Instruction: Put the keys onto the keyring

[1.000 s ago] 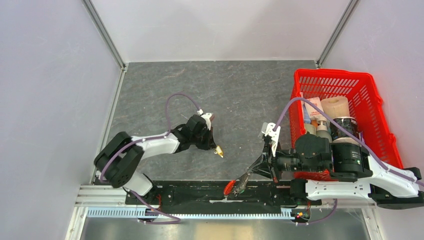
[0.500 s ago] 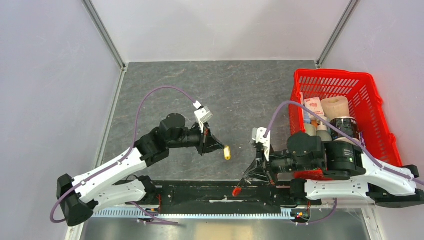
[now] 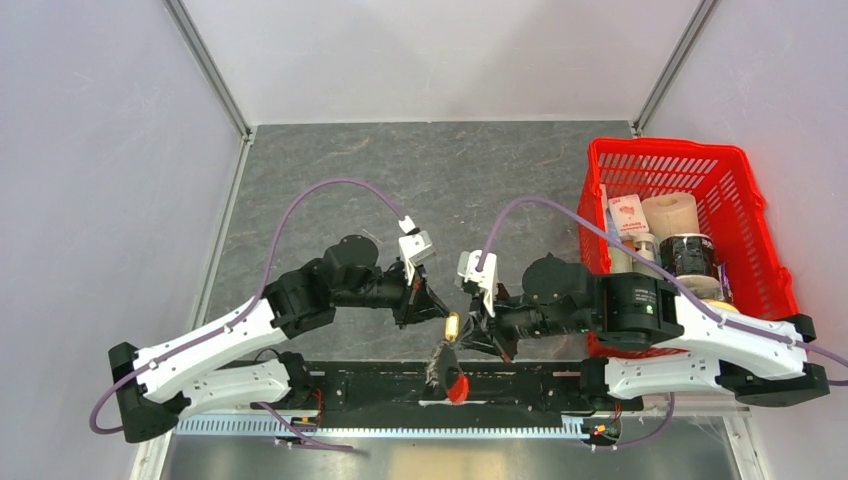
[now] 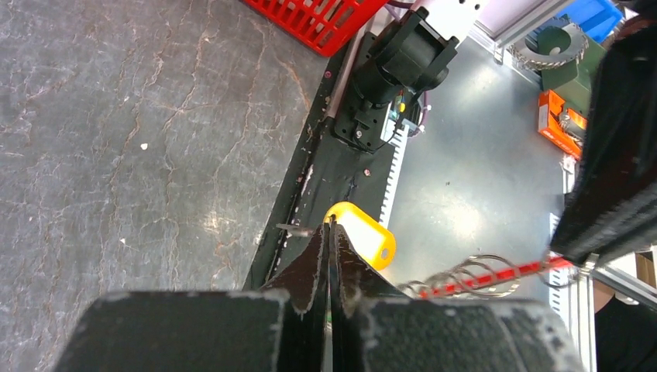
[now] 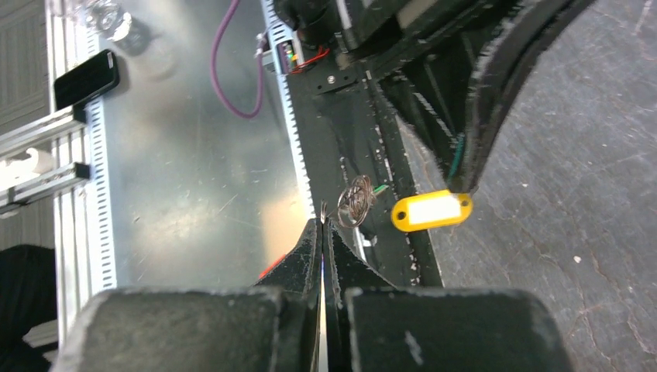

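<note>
Keyring hangs in mid-air from the right jaws, down at the near edge of the tabletop and over the black rail where the arms are mounted. Its red fob dangles lowest. From the right wrist those jaws are clenched hard together, nipping the thin wire at their very tip, with the wire coils and a little green tag just beyond.

Facing it from the other side, the left jaws are clenched as well, gripping the yellow-tagged key by the end of its tag. The left wrist view has the yellow plastic poking out to one side of the tips and a sliver of metal poking out to the other.

Key and ring sit just beside each other, the tag a touch farther from the rail than the coils. I cannot tell whether they are touching.

Off to the right stands a red basket packed with bottles, cans and a paper roll.
</note>
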Motion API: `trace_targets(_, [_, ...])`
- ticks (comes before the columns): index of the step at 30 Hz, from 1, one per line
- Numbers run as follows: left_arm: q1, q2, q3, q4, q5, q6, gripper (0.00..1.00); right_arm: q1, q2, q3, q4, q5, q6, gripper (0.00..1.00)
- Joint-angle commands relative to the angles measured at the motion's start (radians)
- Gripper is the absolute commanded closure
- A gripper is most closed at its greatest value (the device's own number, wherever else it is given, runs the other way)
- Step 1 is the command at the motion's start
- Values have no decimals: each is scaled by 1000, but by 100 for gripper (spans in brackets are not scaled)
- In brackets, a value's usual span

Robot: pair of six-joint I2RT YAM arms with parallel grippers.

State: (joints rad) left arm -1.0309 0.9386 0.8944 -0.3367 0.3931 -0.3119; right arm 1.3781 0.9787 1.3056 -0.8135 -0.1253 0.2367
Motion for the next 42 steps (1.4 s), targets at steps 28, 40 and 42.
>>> trace_targets(28, [-6,-159,73,24,88,7,98,-7,-42,39,104,-51,56,100])
trace_targets(40, [-6,-223,26,146,216,14,98,-7,-30,81,166,18,170,100])
trace_targets(42, [-5,-240,22,155,229,20,98,-7,-38,85,175,21,187,100])
